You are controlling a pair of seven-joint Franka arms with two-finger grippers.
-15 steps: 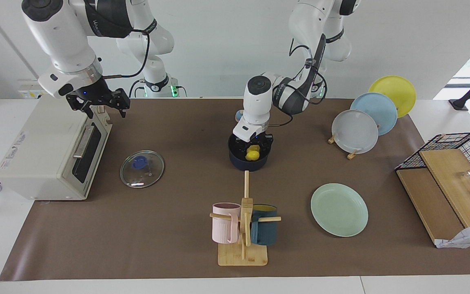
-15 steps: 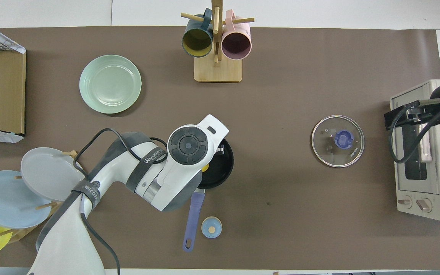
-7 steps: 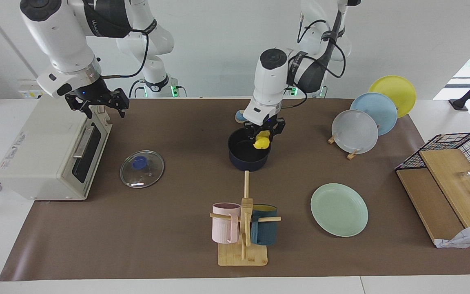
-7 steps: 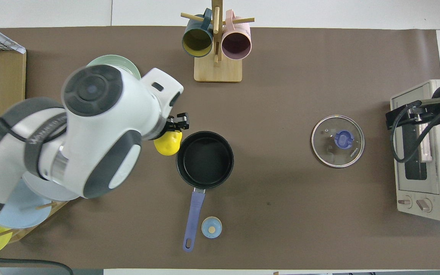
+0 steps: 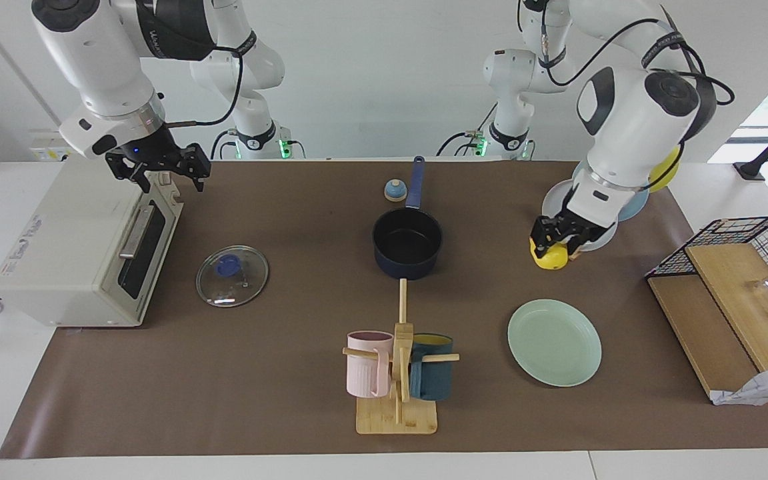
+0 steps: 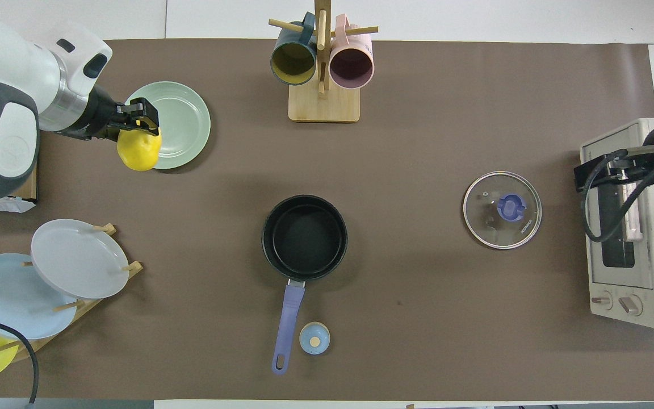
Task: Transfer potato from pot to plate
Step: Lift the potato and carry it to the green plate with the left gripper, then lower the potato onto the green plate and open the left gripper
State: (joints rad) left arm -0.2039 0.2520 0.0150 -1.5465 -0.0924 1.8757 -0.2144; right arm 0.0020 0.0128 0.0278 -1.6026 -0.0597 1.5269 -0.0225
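Potato (image 5: 550,257), the small knobbly bright yellow lump, hangs clamped in your left gripper (image 5: 554,247) over the edge of the round mint-green plate (image 5: 555,342). Centre it over the plate, lower, then release. Your right gripper (image 5: 161,175) waits, fingers apart, above the white toaster oven (image 5: 71,253).

Matt and glossy surfaces

Matt brown worktop (image 5: 291,373); wooden mug rack (image 5: 397,407); glossy glass lid (image 5: 232,276); smooth mint plate (image 5: 554,342).

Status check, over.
Left end effector shut on small yellow potato, airborne beside mint-green plate. Right end effector waits over toaster oven. Path clear.
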